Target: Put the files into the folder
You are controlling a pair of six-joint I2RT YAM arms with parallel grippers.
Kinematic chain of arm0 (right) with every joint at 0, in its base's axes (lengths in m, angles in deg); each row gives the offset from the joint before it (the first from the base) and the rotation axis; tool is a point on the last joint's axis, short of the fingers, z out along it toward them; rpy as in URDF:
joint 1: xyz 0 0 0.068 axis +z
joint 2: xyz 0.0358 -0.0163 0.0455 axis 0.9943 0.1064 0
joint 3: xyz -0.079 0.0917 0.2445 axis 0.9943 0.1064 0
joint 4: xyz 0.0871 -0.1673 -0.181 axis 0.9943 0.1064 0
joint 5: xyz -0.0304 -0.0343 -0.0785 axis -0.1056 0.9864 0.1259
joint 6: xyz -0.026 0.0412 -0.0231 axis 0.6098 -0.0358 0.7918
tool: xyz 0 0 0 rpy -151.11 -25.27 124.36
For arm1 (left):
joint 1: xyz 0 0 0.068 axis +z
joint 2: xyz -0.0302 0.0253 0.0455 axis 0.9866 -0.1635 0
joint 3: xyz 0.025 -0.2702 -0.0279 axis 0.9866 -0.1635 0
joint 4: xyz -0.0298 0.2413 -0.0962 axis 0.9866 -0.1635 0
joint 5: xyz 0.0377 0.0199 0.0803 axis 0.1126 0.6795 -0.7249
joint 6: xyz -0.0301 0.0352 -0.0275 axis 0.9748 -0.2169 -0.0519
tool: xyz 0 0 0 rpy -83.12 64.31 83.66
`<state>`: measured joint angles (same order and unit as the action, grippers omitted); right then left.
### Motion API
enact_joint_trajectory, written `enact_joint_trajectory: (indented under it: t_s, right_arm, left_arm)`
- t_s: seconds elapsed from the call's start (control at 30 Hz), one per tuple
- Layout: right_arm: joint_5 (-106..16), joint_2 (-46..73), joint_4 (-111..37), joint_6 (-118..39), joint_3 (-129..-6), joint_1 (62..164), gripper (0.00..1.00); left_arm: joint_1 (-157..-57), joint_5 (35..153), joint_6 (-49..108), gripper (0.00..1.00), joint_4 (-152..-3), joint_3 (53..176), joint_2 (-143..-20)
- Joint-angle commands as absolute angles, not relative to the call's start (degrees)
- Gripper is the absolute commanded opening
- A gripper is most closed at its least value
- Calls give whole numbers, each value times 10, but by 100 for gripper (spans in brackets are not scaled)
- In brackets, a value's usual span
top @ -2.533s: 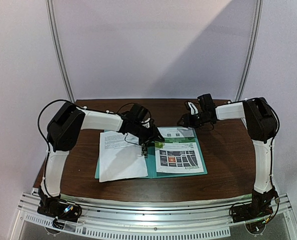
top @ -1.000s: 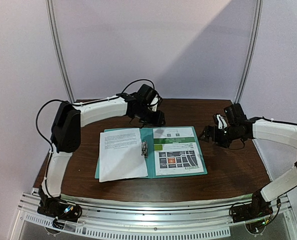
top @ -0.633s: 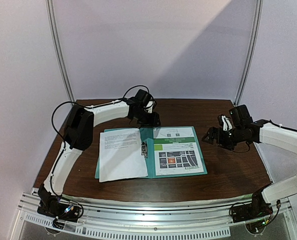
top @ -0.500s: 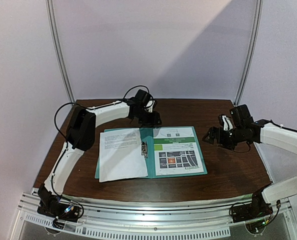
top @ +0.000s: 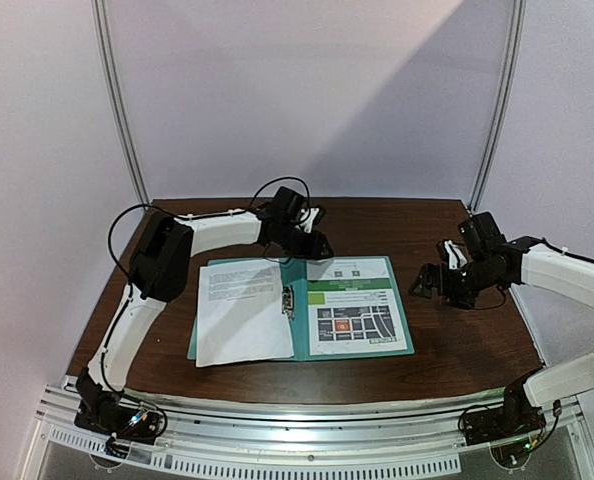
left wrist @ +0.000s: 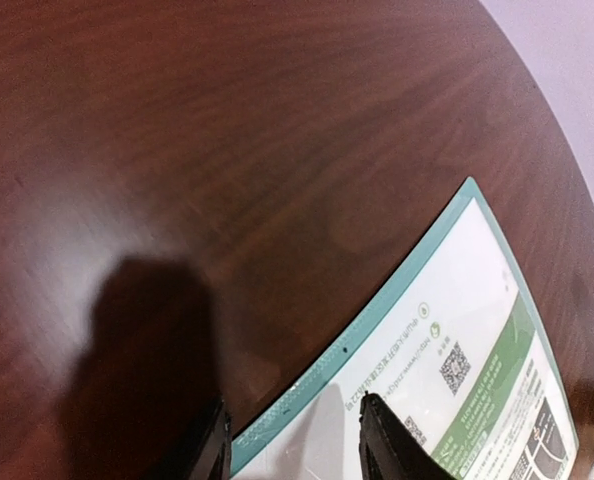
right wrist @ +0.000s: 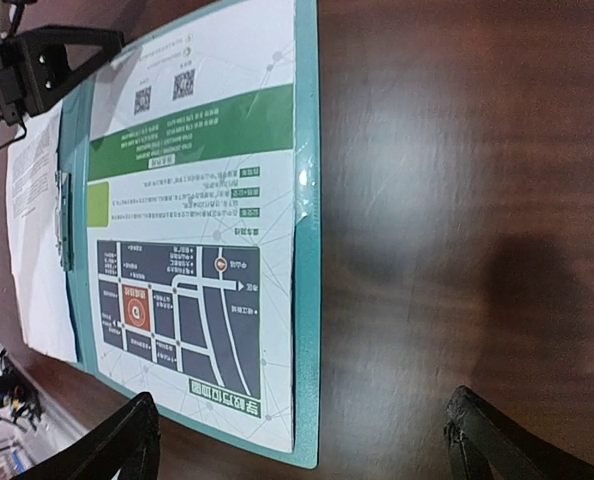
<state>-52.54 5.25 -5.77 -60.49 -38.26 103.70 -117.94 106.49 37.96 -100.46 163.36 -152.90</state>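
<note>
Dark brown wooden table (top: 462,345), pale lilac walls behind it. Item 1: teal folder (top: 301,338), lying open and flat at mid-table, its spine running from near to far. Item 2: white sheet with black text (top: 239,312), on the folder's left leaf and covering nearly all of it, with only a thin teal strip showing at its left side. Item 3: sheet with a green band and a coloured map picture (top: 355,310), on the right leaf, with a narrow teal margin round its right and near edges. Item 4: small metal clip (top: 288,299), on the spine between the two sheets. Bare wood surrounds the folder: a broad band behind it up to the table's far edge, a wide area to its right, a narrower area to its left and a strip along the near edge. Item 5: left gripper (top: 322,247), at the folder's far edge above the coloured sheet's far-left corner. Its fingers stand moderately apart with the teal edge passing between them in the wrist view; they hold nothing, and contact with the folder cannot be told. Item 6: right gripper (top: 424,283), over bare wood just beside the folder's right edge, jaws spread wide, holding nothing and touching nothing.
</note>
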Motion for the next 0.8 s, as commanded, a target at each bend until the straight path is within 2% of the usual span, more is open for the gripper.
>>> enact_joint_trajectory:
  t_s: [0.0,0.33,0.6,0.77]
  right_arm:
    - [-601,32,11,-609,-374,1037,99]
    - [-755,-33,19,-673,-256,1051,99]
    - [-795,-81,-19,-737,-194,1135,99]
    - [-772,-91,-56,-787,-169,1197,97]
  left_arm:
    - [-1208,1090,374,44,-1016,1545,-1496]
    - [-1234,1101,413,43,-937,1393,-1407]
    - [-1242,1103,431,43,-889,1306,-1361]
    - [-1242,1104,445,42,-868,1275,-1339]
